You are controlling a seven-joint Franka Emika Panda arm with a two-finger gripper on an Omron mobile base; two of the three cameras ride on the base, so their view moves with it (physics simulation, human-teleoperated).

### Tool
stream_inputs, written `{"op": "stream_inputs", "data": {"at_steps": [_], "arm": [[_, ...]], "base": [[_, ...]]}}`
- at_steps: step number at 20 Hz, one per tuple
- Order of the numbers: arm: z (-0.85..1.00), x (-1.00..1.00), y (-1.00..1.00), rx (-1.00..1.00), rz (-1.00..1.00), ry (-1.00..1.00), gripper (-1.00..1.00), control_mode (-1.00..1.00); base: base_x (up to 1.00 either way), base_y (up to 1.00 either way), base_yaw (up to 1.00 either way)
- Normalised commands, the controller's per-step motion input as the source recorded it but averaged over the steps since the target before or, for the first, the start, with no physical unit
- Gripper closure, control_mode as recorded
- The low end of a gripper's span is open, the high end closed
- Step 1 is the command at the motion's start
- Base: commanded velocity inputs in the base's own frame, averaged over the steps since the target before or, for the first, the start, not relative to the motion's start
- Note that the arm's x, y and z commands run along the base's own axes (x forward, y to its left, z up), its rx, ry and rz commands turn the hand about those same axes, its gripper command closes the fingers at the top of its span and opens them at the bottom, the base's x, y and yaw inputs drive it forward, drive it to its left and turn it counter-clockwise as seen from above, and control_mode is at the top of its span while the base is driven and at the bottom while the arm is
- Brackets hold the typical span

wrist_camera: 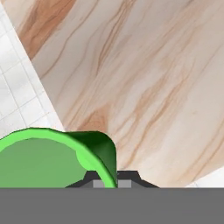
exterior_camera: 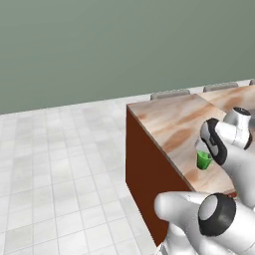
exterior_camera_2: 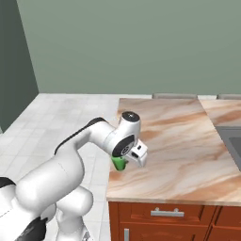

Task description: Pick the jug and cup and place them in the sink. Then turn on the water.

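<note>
The cup is small and bright green. It sits under my hand at the near left part of the marble counter, close to the counter's edge. My gripper is shut on the cup, its two dark fingertips pinching the rim's right side. From the right base view the cup pokes out below the hand, and the gripper is in plain sight beside the wrist. I cannot tell if the cup rests on the counter. A corner of the dark sink shows at the far right. The jug is out of view.
The counter's left edge drops to red-brown cabinet sides and a white tiled floor. Drawer fronts with silver handles face me. Two grey chair backs stand behind the counter.
</note>
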Motion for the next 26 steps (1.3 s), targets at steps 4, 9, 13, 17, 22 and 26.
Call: {"op": "stream_inputs", "data": {"at_steps": [4,9,13,17,22,26], "arm": [[0.13,0.33,0.67,0.00,0.00,-0.15,1.00,-1.00],[0.19,0.52,0.67,0.00,0.00,-0.10,1.00,-1.00],[0.14,0.77,0.69,0.00,0.00,0.00,1.00,-1.00],[0.16,0.73,0.68,0.00,0.00,0.05,1.00,-1.00],[0.25,0.41,0.46,-0.02,0.00,0.23,1.00,-1.00],[0.53,0.05,0.07,-0.04,0.05,0.28,1.00,-1.00]], "base": [[0.00,0.00,0.00],[0.00,0.00,0.00],[0.00,0.00,0.00],[0.00,0.00,0.00],[0.00,0.00,0.00],[0.00,0.00,0.00]]}}
